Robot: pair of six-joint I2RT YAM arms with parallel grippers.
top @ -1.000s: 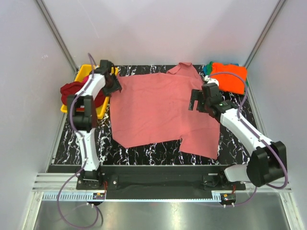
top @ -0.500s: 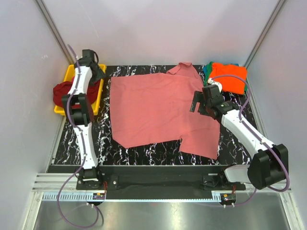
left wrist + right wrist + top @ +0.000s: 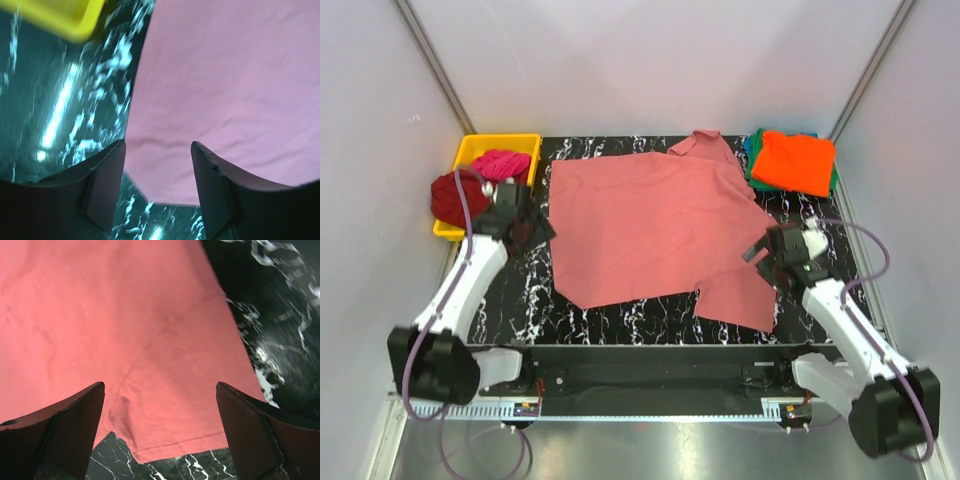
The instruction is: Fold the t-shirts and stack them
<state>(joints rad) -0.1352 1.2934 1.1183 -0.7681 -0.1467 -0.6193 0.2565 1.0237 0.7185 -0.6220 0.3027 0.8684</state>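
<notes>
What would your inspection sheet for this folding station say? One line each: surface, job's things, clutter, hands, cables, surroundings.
Surface: black marbled table.
Job's things: salmon-pink t-shirt spread flat, unfolded; orange t-shirt folded on green t-shirt, far right; dark red t-shirt and magenta t-shirt in the yellow tray.
Clutter: nothing seen.
Hands: left hand open above the pink shirt's left edge; right hand open above its near right corner; both hold nothing.
Cables: purple cables loop beside both arms.
Surroundings: plain pale walls; metal rail in front.

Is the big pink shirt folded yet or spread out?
Spread. The salmon-pink shirt lies flat across the table, both sleeves out, no fold visible.
</notes>
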